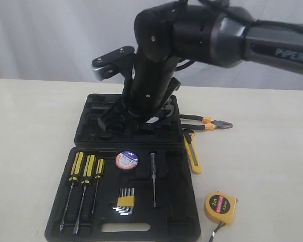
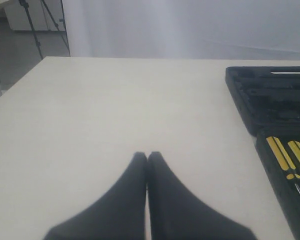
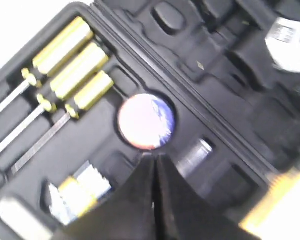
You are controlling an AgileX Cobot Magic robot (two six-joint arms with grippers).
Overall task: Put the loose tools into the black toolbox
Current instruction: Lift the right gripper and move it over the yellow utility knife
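My left claw (image 2: 147,157) is pressed together over the table (image 2: 90,110). Nearest, the tape measure (image 1: 220,206) lies beside the black toolbox (image 1: 182,222). The tape roll (image 1: 126,160) sits inside, by my right claw (image 3: 154,159), closed and empty. The utility knife (image 1: 192,154) and pliers (image 1: 207,123) lie beyond, outside.

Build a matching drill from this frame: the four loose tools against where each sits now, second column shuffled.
Tools:
1. tape roll
2. pliers
3. utility knife
4. tape measure

Places:
A. on the table, off the near right corner of the toolbox
B. in a round recess of the toolbox's near half
C. on the table, right of the toolbox's far half
D. on the table, along the toolbox's right edge where its halves meet

Pairs: 1-B, 2-C, 3-D, 4-A
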